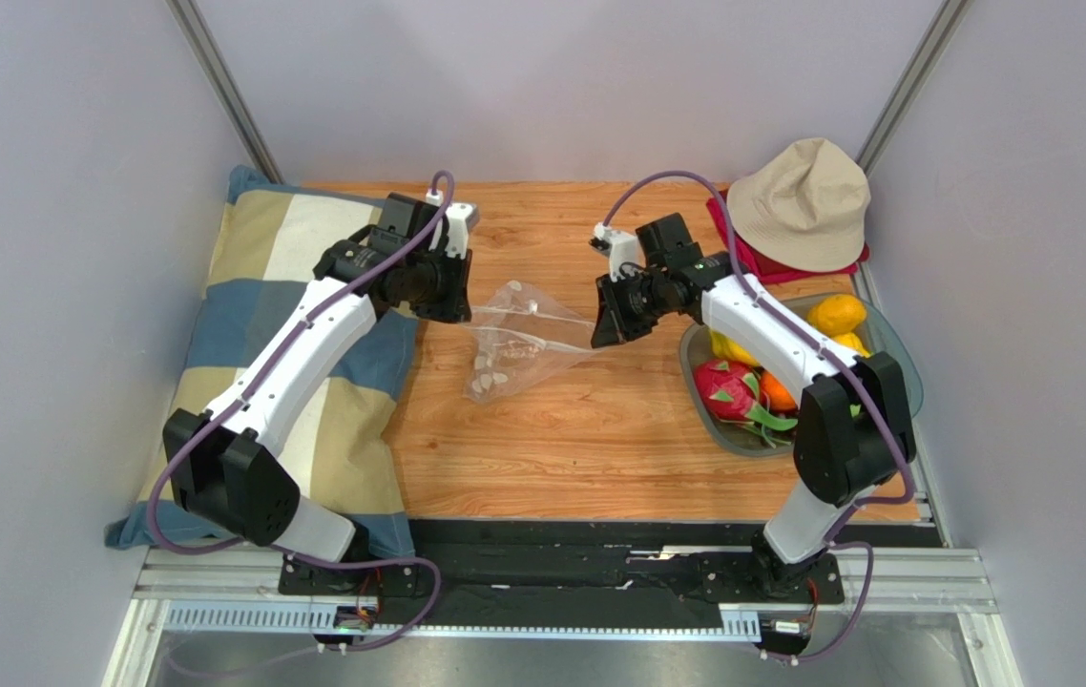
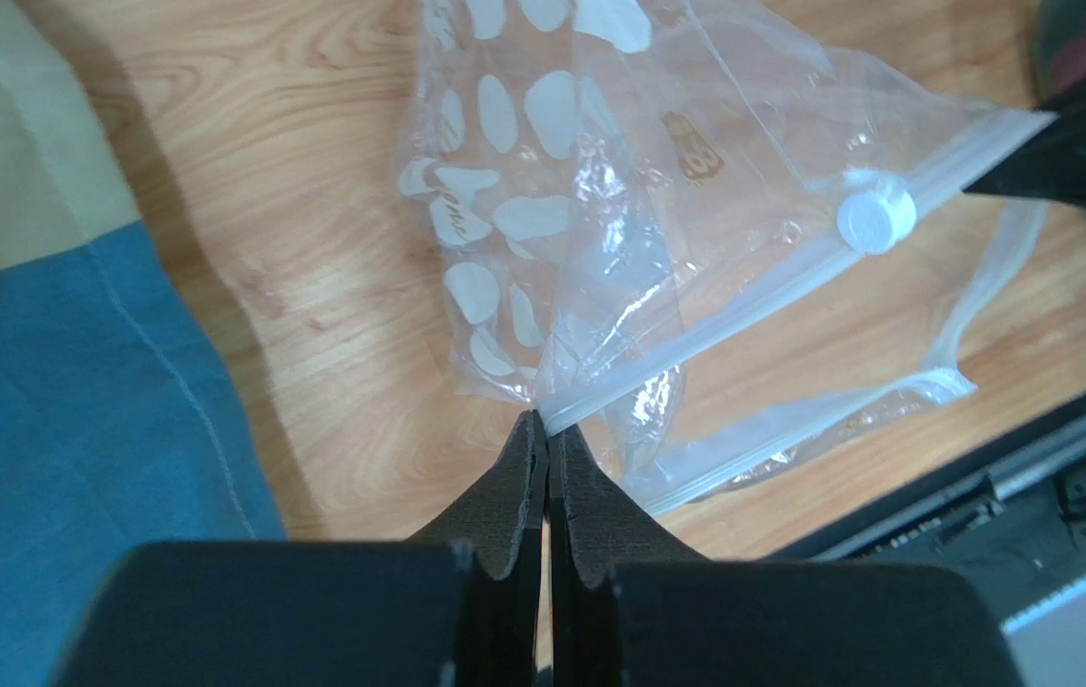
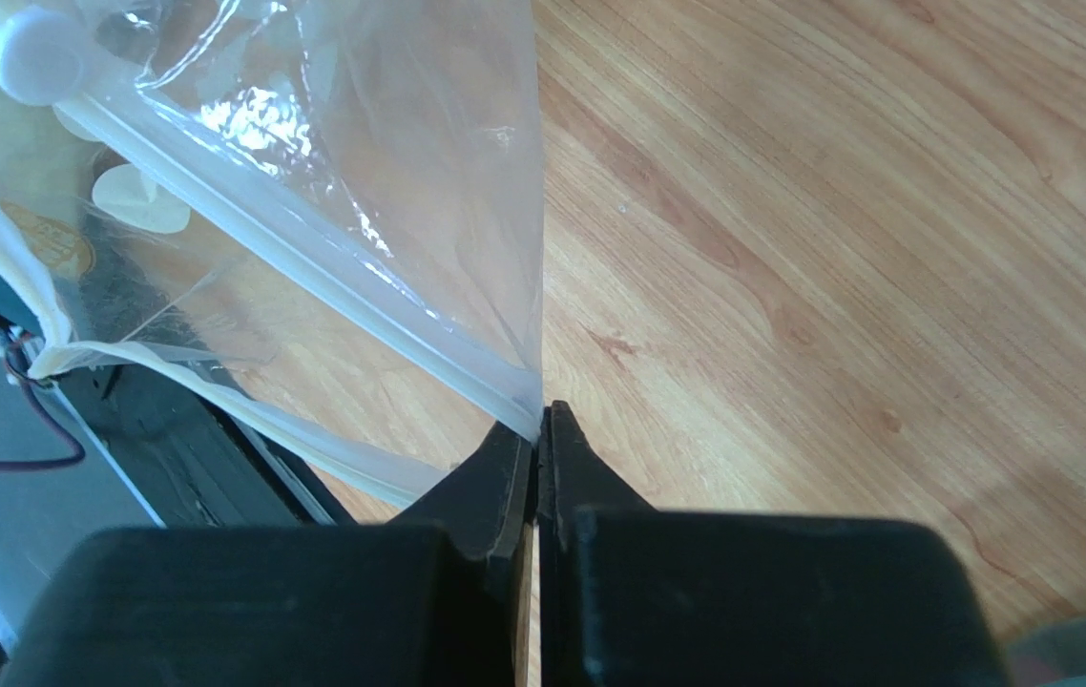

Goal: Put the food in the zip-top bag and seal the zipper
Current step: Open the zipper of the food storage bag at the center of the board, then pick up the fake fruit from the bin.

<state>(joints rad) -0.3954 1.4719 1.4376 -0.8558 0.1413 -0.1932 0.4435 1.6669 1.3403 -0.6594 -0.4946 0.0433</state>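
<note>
My left gripper [image 2: 546, 432] is clamped shut on one end of the zip-top bag's [image 1: 517, 341] zipper [image 2: 735, 308]. My right gripper [image 3: 540, 425] is clamped shut on the other end, with the bag slung above the table's [image 1: 578, 444] middle. The food [image 1: 750, 387] waits in the tray [image 1: 687, 358] by the right edge. I judge I should keep this lip taut and level so the slack lip sags open.

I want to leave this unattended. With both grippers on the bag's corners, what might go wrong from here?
1. The left gripper and right gripper each pinch only a corner tip of the zip-top bag; the slick film may slip free.
2. Both are occupied while the food sits in the tray, so releasing one to load it would likely let the mouth collapse.
</note>
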